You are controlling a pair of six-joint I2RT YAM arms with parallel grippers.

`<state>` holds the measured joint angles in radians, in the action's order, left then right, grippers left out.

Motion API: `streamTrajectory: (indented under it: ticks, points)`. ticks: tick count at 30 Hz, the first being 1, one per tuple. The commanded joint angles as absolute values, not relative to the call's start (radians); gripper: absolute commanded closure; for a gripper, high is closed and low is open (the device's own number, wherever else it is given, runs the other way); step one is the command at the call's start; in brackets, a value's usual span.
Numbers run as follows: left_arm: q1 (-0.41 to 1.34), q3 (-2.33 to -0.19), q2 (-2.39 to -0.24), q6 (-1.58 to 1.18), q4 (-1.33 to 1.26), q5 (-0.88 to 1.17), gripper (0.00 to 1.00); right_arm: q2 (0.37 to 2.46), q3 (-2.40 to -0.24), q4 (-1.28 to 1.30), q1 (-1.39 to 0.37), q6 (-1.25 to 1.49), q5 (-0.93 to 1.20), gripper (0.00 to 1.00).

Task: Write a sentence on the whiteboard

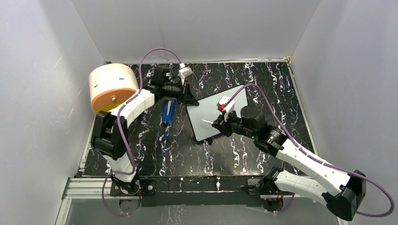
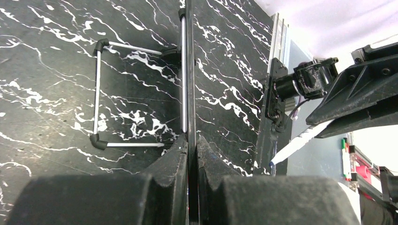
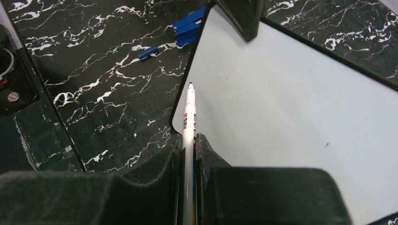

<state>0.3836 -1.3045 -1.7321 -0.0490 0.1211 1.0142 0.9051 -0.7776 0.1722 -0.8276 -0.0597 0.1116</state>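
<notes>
Board [image 1: 216,112] was up off the table, central, skewed and blank. Left gripper [image 1: 187,97] was clamped tight on its 10 o'clock corner, holding it up for the pen. Right gripper [image 1: 220,123] pinched the marker [image 1: 207,121], tip aimed toward 9 o'clock by the board's left edge, seemingly poised for a first stroke.

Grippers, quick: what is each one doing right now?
Left gripper: shut on the edge of the whiteboard.
Right gripper: shut on the marker, tip over the blank whiteboard.
</notes>
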Motion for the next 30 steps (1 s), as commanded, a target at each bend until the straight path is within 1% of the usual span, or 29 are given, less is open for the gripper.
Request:
streamTrajectory:
  ticks: [1,4,10,17,24,30]
  points:
    - [0.411,-1.342,-1.683,-0.005,0.208,1.056,1.00,0.919,-0.840,0.109,-0.890,-0.074,0.009,1.00]
    - [0.411,-1.348,-1.674,-0.004,0.213,1.021,0.99,0.924,-0.836,0.099,-0.915,-0.073,-0.037,1.00]
    - [0.407,-1.372,-1.625,-0.005,0.217,0.938,0.85,0.931,-0.843,0.099,-0.931,-0.075,-0.058,1.00]
    - [0.353,-1.310,-1.541,-0.057,0.145,0.966,0.72,0.934,-0.856,0.099,-0.938,-0.082,-0.076,1.00]
    - [0.348,-1.230,-1.486,-0.048,0.161,0.927,0.68,0.938,-0.852,0.068,-0.942,-0.074,-0.083,1.00]
    - [0.344,-1.192,-1.490,-0.022,0.179,0.900,0.67,0.948,-0.856,0.064,-0.950,-0.069,-0.102,1.00]
